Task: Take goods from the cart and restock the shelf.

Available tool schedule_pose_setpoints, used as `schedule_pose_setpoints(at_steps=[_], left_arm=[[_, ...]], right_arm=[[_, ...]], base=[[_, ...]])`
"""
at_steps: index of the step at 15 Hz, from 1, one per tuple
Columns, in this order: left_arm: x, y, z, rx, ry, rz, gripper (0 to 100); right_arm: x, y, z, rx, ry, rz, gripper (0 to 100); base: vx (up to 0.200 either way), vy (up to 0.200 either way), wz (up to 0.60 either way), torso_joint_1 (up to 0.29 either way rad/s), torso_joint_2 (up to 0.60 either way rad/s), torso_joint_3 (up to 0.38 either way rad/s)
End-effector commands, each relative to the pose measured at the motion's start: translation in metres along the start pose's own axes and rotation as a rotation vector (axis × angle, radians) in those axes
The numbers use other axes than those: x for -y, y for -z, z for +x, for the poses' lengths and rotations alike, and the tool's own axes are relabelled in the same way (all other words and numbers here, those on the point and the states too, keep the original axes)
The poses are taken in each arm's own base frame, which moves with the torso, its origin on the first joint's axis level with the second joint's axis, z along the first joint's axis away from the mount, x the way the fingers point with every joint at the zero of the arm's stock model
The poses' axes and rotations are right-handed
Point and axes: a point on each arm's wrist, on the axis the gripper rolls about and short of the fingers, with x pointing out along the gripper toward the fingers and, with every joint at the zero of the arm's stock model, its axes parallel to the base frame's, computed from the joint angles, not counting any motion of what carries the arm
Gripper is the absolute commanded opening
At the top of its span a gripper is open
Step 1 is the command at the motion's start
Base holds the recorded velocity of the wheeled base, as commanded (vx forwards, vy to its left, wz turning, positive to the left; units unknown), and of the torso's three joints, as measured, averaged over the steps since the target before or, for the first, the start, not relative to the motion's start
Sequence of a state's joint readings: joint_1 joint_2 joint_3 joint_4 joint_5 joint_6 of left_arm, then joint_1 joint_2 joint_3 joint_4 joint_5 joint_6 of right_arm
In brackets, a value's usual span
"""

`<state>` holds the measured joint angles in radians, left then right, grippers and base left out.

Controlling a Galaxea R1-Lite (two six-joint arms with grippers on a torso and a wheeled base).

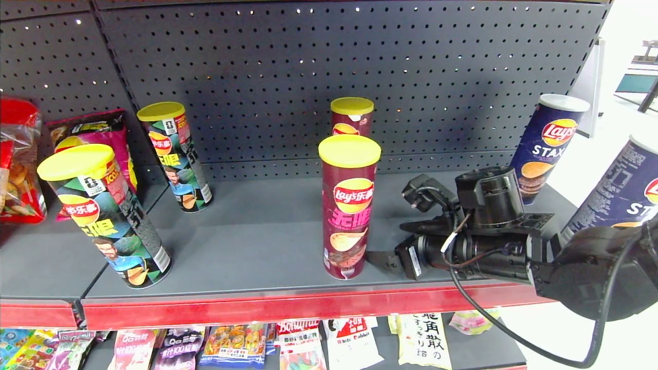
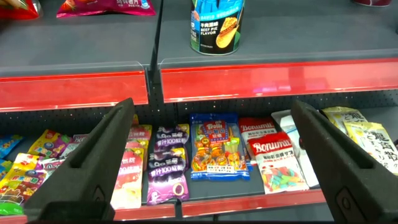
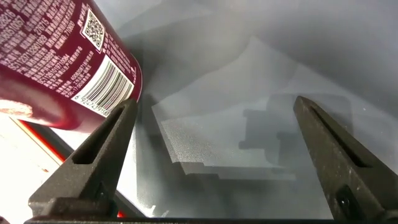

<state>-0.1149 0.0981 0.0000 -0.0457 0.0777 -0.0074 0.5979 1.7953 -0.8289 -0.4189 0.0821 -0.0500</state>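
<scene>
Your right gripper (image 3: 214, 106) sat with fingers spread wide just beside the maroon chip can (image 1: 348, 205), which stood upright near the shelf (image 1: 257, 241) front, apparently placed to face shoppers, while your left gripper (image 2: 212, 106), likewise spread, hung empty lower down.

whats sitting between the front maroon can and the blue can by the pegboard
The right tool, open, over the shelf beside the front maroon can, the blue can beyond its wrist; head view shows it.
</scene>
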Motion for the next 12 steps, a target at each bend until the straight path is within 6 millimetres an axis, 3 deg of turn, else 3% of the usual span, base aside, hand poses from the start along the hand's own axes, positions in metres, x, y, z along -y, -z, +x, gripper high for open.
schedule_pose_setpoints(at_steps=[1, 6, 7, 8, 9, 12], left_arm=[[0.0, 0.0, 0.0, 0.0, 0.0, 0.0, 100], [0.0, 0.0, 0.0, -0.001, 0.006, 0.0, 100], [0.0, 0.0, 0.0, -0.001, 0.007, 0.0, 100], [0.0, 0.0, 0.0, -0.001, 0.009, 0.001, 100], [0.0, 0.0, 0.0, 0.0, 0.01, 0.003, 100], [0.0, 0.0, 0.0, 0.0, 0.012, 0.003, 100]], right_arm=[[0.0, -0.001, -0.004, 0.007, 0.007, -0.001, 100], [-0.004, -0.018, -0.064, 0.152, 0.09, -0.012, 100], [-0.006, -0.021, -0.094, 0.215, 0.118, -0.013, 100], [-0.008, -0.019, -0.11, 0.248, 0.134, -0.014, 100], [-0.014, -0.009, -0.141, 0.301, 0.148, -0.02, 100], [-0.016, 0.031, -0.2, 0.396, 0.25, -0.097, 100]], base=[[0.0, 0.0, 0.0, 0.0, 0.0, 0.0], [0.0, 0.0, 0.0, 0.0, 0.0, 0.0], [0.0, 0.0, 0.0, 0.0, 0.0, 0.0], [0.0, 0.0, 0.0, 0.0, 0.0, 0.0], [0.0, 0.0, 0.0, 0.0, 0.0, 0.0], [0.0, 0.0, 0.0, 0.0, 0.0, 0.0]])
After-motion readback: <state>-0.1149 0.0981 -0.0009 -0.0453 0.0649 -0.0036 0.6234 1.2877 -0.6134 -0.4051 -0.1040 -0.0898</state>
